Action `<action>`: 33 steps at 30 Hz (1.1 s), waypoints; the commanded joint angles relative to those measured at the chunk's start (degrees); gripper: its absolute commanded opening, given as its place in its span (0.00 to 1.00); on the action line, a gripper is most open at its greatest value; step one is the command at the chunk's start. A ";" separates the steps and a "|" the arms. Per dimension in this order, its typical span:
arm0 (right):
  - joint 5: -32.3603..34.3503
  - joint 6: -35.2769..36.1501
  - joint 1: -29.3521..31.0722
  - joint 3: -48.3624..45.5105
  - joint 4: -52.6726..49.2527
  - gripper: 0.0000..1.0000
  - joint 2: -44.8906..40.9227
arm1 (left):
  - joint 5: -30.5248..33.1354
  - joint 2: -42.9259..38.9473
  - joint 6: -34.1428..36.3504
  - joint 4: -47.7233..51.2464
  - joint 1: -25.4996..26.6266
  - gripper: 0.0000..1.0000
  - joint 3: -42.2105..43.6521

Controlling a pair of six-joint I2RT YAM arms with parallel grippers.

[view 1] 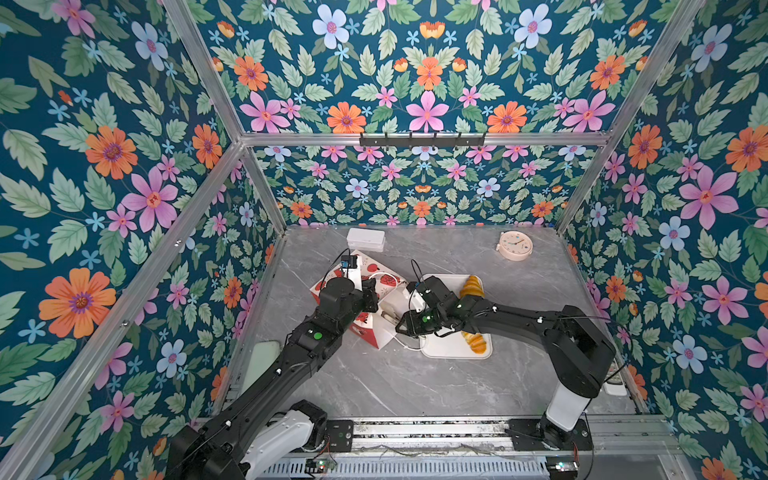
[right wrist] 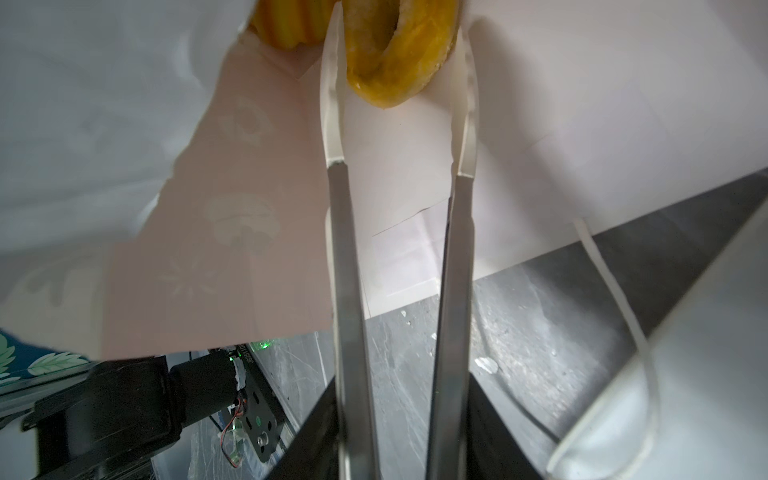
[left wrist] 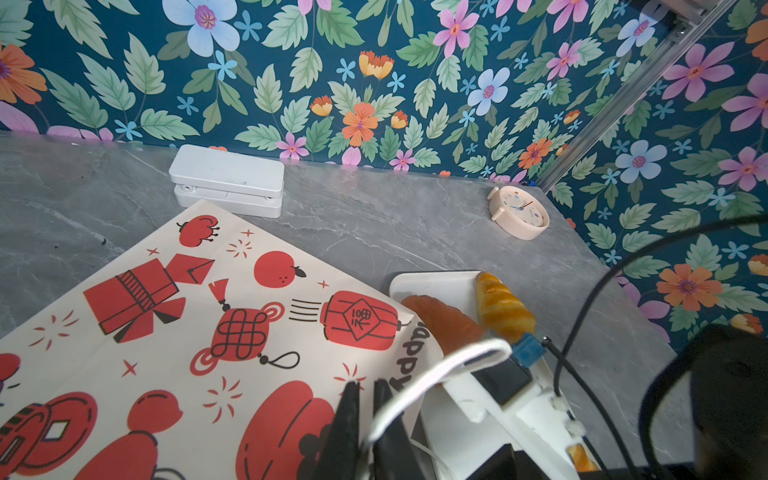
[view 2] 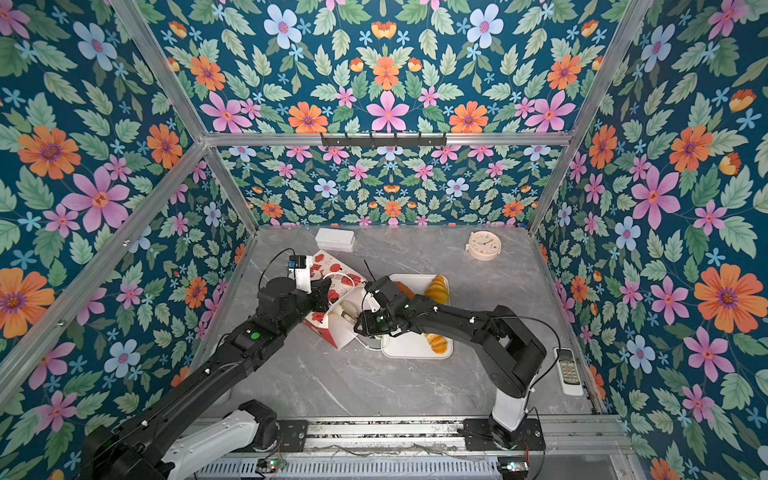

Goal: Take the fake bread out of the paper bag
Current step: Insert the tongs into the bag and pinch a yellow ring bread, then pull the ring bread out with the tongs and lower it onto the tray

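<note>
pinches rim of paper bag (left wrist: 208, 311) in left gripper (left wrist: 368, 424); brackets ring doughnut (right wrist: 395, 83) with right gripper (right wrist: 398, 37), grip unclear; needs firm squeeze, then withdrawal

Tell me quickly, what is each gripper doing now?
Left gripper: closed on the paper bag rim.
Right gripper: jaws around the ring doughnut; grip cannot be told.

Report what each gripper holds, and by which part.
The left gripper pinches the paper bag at its rim by the cord handle. The right gripper straddles the ring doughnut across its outer sides; whether it grips is unclear.
</note>
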State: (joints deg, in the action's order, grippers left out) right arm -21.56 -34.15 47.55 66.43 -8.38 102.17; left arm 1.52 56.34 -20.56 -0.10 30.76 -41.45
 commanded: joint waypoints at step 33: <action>4.60 -1.31 -0.04 -19.46 -12.81 0.20 -32.38 | 1.82 -0.13 -0.98 -2.67 -0.09 0.10 1.37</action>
State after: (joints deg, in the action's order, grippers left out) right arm -18.83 -34.63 47.44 48.71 -18.87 74.32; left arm 2.81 56.21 -21.02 -1.06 30.76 -40.21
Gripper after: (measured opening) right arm 0.258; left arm 0.104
